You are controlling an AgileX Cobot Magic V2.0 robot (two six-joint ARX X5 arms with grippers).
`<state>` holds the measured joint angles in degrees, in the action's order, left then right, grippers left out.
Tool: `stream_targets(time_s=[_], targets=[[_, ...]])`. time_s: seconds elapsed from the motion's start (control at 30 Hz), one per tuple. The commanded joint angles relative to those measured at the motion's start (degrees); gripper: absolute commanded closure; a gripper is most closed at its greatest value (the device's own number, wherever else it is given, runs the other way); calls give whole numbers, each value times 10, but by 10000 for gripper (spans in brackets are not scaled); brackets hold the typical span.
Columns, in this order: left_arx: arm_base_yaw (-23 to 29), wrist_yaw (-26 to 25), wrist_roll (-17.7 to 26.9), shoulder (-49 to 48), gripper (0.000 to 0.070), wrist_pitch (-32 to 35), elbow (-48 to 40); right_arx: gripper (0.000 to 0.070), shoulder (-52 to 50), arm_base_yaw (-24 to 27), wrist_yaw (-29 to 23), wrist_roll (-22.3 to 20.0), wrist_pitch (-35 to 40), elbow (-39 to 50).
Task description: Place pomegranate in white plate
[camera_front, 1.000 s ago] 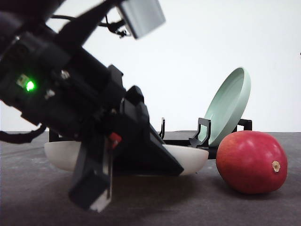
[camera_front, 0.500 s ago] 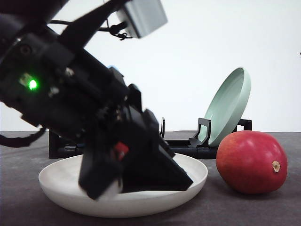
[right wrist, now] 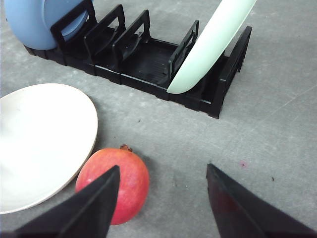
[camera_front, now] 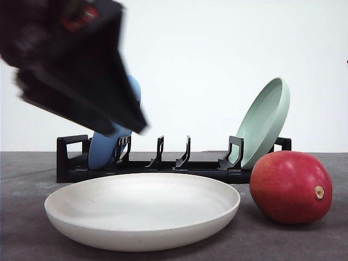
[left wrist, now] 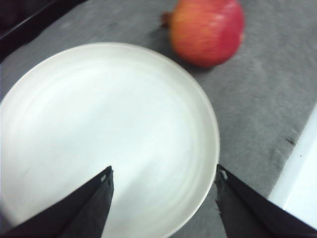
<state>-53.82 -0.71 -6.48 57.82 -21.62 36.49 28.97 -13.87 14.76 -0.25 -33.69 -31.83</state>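
Note:
The pomegranate (camera_front: pixel 291 186), red with a tan nub, rests on the grey table just right of the white plate (camera_front: pixel 141 209), close to its rim. The plate lies flat with nothing in it. My left gripper (left wrist: pixel 163 178) hovers open above the white plate (left wrist: pixel 99 129), nothing between its fingers, with the pomegranate (left wrist: pixel 208 29) beyond the rim. In the front view the left arm (camera_front: pixel 76 65) is a dark blur raised at upper left. My right gripper (right wrist: pixel 163 167) is open above the table, and the pomegranate (right wrist: pixel 124 181) sits beside one of its fingers, next to the white plate (right wrist: pixel 39 139).
A black dish rack (camera_front: pixel 163 163) stands behind the plate, holding a blue plate (camera_front: pixel 103 147) at its left end and a pale green plate (camera_front: pixel 263 122) leaning at its right end. The rack (right wrist: pixel 148 54) has several vacant slots between them.
My left gripper has let go of the white plate and risen up and to the left. The plate now lies flat in front of the rack. The pomegranate has stayed put.

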Motion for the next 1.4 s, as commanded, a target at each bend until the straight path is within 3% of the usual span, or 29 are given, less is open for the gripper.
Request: stream_targets(time_s=[0.0,0.23,0.37,0.7,0.77,0.97,1.17,1.37], targets=[[19,-7,-25,-18,307,-15,10,347,1,-3,-2,-4,7,-9],[144,-10,-25,-101,307,-83,10,347,1,-3,3,0,6,-9],[228,-41,-6,-131,307,-122,10,347,1,-3,19,25,6,-9],[390,-73,9,-153,307,-134,11,325,8,-15,80,160,3,-11],[404,-73,8,-153,307,-135,11,320,22,-30,75,178,-15,-22],[409,-73,9,-154,307,-131,11,311,115,-98,-15,178,-81,-92],[409,-73,9,-154,307,-131,11,306,242,-157,-59,196,-129,-174],[409,-73,12,-154,308,-131,11,85,361,-186,-93,213,-126,-228]])
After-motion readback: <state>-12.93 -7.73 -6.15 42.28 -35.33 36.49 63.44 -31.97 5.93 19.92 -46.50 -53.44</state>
